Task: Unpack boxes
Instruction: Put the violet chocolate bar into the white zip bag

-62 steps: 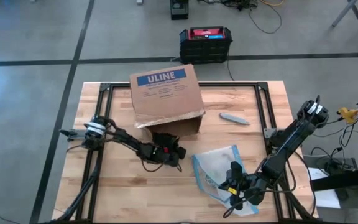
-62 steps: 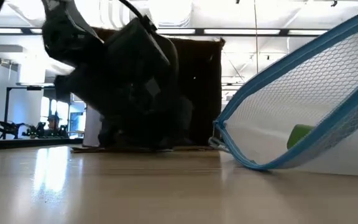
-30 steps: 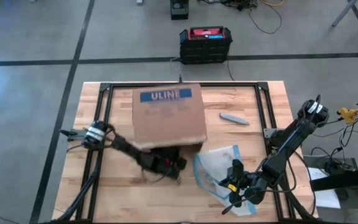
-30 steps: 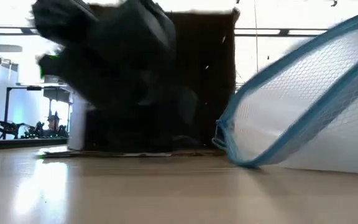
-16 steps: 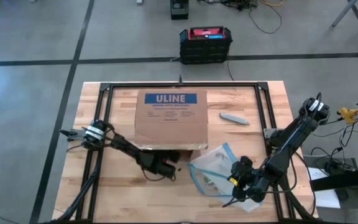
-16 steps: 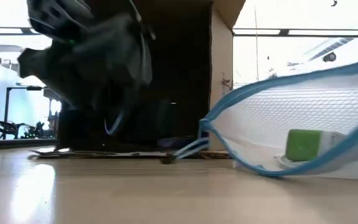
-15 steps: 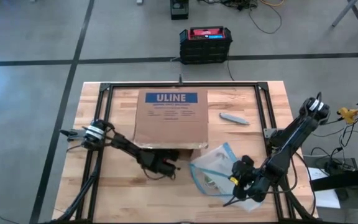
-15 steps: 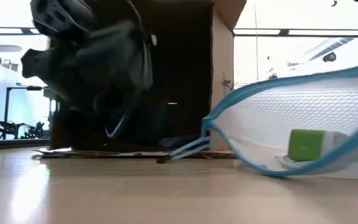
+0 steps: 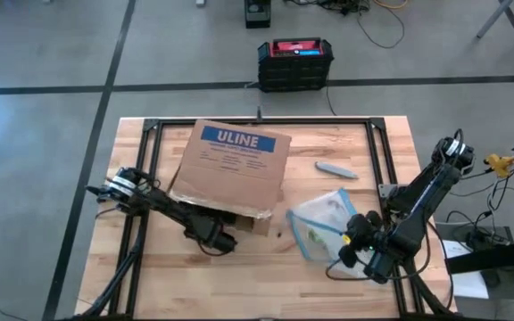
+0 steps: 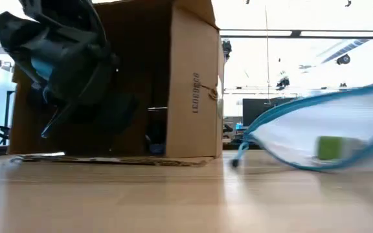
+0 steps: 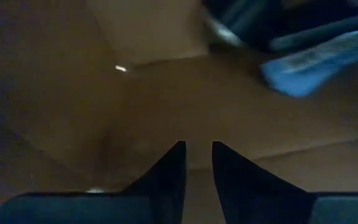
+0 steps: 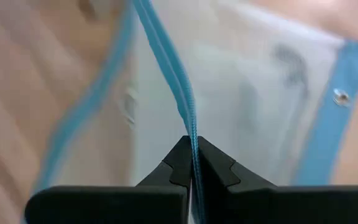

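The brown cardboard box (image 9: 230,169) with the blue ULINE label lies on its side, its open side (image 10: 102,97) facing the near left, a flap (image 10: 109,160) flat on the table. My left gripper (image 11: 197,152) stands at that opening and looks inside, its fingers a narrow gap apart with nothing showing between them. A blue item (image 11: 316,59) lies inside the box. To the right, my right gripper (image 9: 353,242) is shut on a clear pouch (image 9: 324,223) with blue edging and a green item (image 10: 332,147) inside. My left gripper: whether it touches the box, I cannot tell. My right gripper pinches the pouch's blue zipper edge (image 12: 191,127) between its two fingers, which lie along that edge. The pouch hangs tilted, raised at the gripper's side, its other end (image 10: 238,158) low by the table.
A flat grey tool (image 9: 336,169) lies on the table right of the box. The black frame rails (image 9: 257,120) run around the tabletop. A black crate with a red top (image 9: 294,61) stands on the floor beyond the far edge.
The box has turned on the table, its near end swinging toward the left edge, so its opening faces near left. My left gripper has drawn back toward the left edge and risen a little. My right gripper has carried the pouch toward the right and far side, rolling it flatter.
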Available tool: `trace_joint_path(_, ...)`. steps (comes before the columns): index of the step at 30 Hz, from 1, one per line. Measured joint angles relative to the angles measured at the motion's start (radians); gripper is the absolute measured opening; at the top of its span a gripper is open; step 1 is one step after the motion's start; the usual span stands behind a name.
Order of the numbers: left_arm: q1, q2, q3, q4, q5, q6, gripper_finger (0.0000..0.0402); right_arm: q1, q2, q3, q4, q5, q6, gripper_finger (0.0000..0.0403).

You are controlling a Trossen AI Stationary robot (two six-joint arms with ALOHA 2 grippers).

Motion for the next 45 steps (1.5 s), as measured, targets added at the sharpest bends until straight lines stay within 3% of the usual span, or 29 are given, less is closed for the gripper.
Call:
trace_joint_path(2, -0.021, 0.000, -0.009, 0.133, -0.002, 0.067, 0.0062, -0.028, 0.000, 0.000, -0.001, 0.074, 0.006, 0.0000)
trace_joint_path(6, -0.047, 0.000, -0.014, 0.438, -0.010, 0.313, 0.0062, -0.109, 0.007, 0.000, 0.000, 0.082, -0.059, 0.0000)
trace_joint_path(9, -0.045, -0.002, 0.003, 0.561, -0.040, 0.494, 0.0062, -0.155, 0.010, 0.000, 0.010, 0.082, -0.121, 0.0000)
trace_joint_path(15, -0.038, -0.024, 0.079, 0.604, -0.039, 0.787, 0.0062, -0.175, 0.011, 0.000, 0.050, 0.083, -0.193, 0.0000)
trace_joint_path(20, -0.009, -0.047, 0.160, 0.627, 0.001, 1.147, 0.0062, -0.175, 0.011, 0.000, 0.054, 0.085, -0.198, 0.0000)
trace_joint_path(22, 0.020, -0.052, 0.199, 0.677, 0.080, 1.334, 0.0062, -0.182, 0.011, 0.000, 0.055, 0.085, -0.199, 0.0000)
trace_joint_path(25, 0.084, -0.057, 0.263, 0.775, 0.325, 1.581, 0.0062, -0.207, 0.004, 0.000, 0.048, 0.082, -0.215, 0.0000)
trace_joint_path(29, 0.161, -0.056, 0.346, 0.840, 0.644, 1.646, 0.0062, -0.240, -0.017, 0.000, 0.041, 0.082, -0.253, 0.0000)
trace_joint_path(31, 0.179, -0.056, 0.374, 0.838, 0.685, 1.646, 0.0062, -0.250, -0.024, 0.000, 0.033, 0.082, -0.256, 0.0000)
trace_joint_path(35, 0.191, -0.056, 0.414, 0.770, 0.603, 1.581, 0.0062, -0.262, -0.025, 0.000, 0.022, 0.083, -0.222, 0.0000)
trace_joint_path(42, 0.183, -0.053, 0.422, 0.629, 0.176, 1.293, 0.0062, -0.259, -0.012, -0.002, 0.024, 0.140, -0.207, 0.0000)
trace_joint_path(45, 0.198, -0.038, 0.396, 0.629, 0.110, 1.291, 0.0062, -0.250, 0.020, -0.004, 0.032, 0.189, -0.209, 0.0000)
